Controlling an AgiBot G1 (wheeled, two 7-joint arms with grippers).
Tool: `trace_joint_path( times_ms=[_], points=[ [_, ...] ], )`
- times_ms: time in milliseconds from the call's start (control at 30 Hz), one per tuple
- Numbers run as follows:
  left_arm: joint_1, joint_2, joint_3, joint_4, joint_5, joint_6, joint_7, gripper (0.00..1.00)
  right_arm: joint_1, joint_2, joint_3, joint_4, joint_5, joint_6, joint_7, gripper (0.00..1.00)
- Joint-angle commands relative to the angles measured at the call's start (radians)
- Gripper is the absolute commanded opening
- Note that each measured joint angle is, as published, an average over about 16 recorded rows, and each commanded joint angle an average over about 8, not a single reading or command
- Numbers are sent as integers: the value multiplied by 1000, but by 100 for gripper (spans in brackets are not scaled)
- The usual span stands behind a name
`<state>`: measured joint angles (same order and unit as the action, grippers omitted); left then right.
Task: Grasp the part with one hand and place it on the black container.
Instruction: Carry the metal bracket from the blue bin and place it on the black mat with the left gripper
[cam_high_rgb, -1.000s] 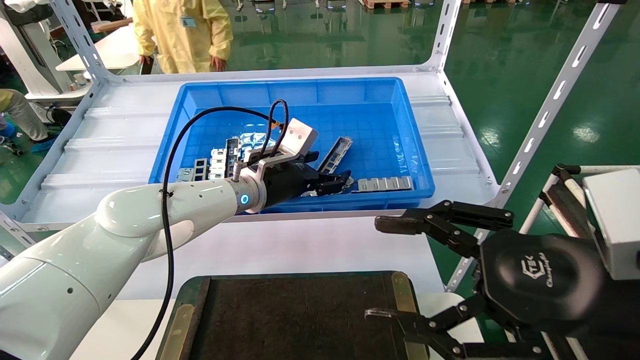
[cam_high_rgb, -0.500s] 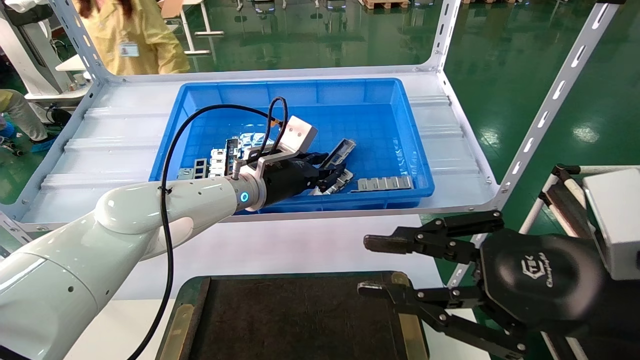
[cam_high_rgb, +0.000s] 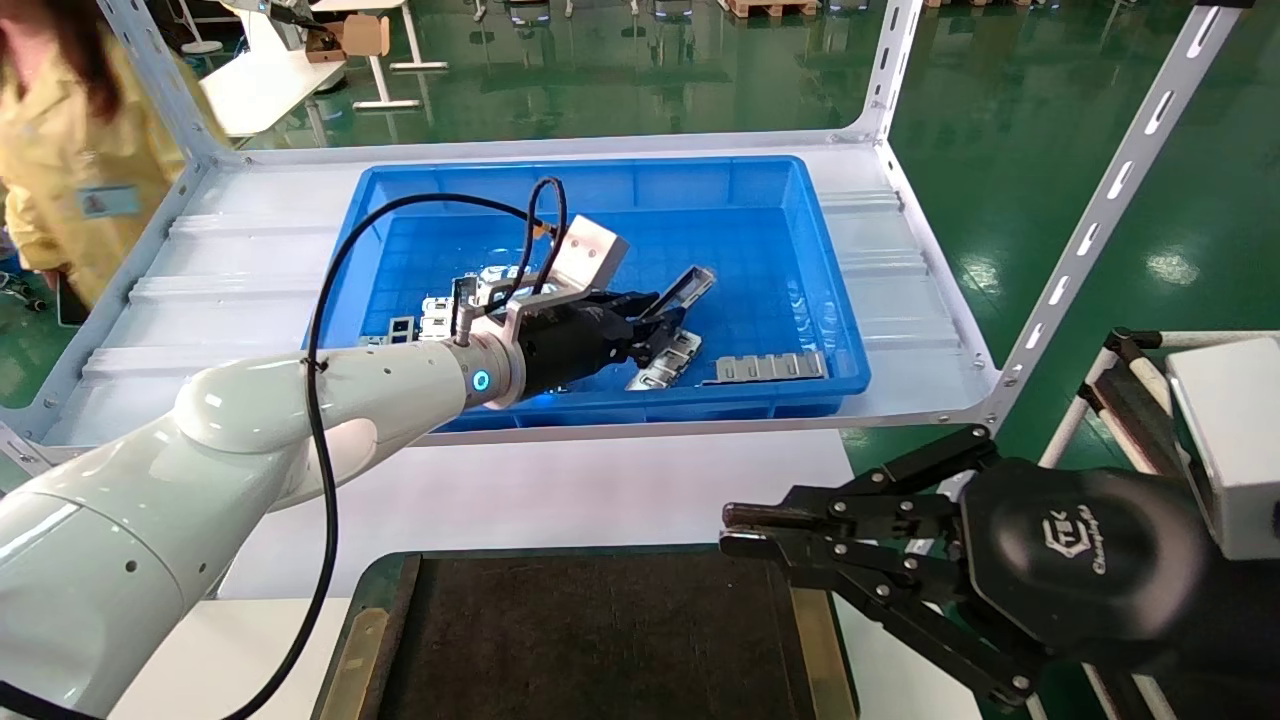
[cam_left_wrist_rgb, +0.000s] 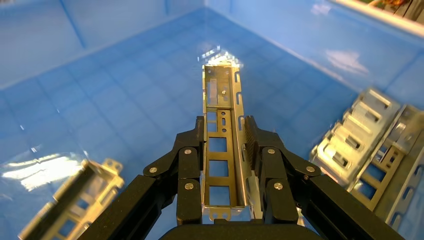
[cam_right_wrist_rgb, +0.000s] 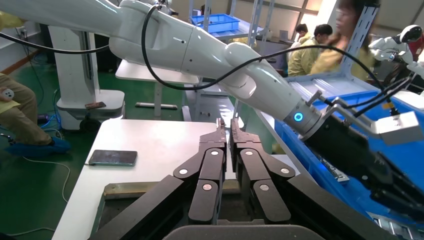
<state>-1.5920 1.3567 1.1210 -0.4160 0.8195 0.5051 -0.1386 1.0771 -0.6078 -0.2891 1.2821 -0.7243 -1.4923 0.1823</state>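
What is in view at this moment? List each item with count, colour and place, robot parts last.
Part: one, grey metal, clamped in the left gripper and tilted up over the bin floor.
Blue bin: one, blue, on the white shelf.
Other metal pieces: several, silvery, lying in the bin.
Black container: one, black with brass-coloured strips, nearest the robot.
White shelf: one, white, under the bin.
Person: one, yellow coat, far left.
Left gripper: black, inside the bin.
Right gripper: black, shut, at the container's right edge.
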Motion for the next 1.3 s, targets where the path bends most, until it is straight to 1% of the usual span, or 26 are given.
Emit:
trace_joint_path(
  times_ms=[33, 267, 533, 767, 900, 1033, 1167, 1300],
  points=[
    [-5, -1, -3, 4, -14, 6, 13, 0, 0, 0, 0, 0, 0, 0, 0, 0],
    [-34, -17, -55, 40, -87, 111, 99, 0, 0, 0, -1, 0, 0, 0, 0, 0],
    [-53, -70, -122, 73, -174, 323, 194, 0, 0, 0, -1, 0, 1, 0, -1, 0],
    [-45, -144, -145, 47, -215, 502, 216, 0, 0, 1, -1, 0, 1, 1, -1, 0],
    [-24, -197, -151, -12, -232, 577, 207, 0, 0, 1, -2, 0, 1, 1, -1, 0],
    [12, -260, -157, -112, -249, 616, 187, 0, 0, 1, -2, 0, 1, 1, -1, 0],
    [59, -331, -161, -249, -266, 615, 157, 0, 0, 1, -2, 0, 2, 1, -1, 0],
    [117, -409, -161, -414, -277, 577, 121, 0, 1, 1, -2, 0, 2, 1, -1, 0]
  ],
)
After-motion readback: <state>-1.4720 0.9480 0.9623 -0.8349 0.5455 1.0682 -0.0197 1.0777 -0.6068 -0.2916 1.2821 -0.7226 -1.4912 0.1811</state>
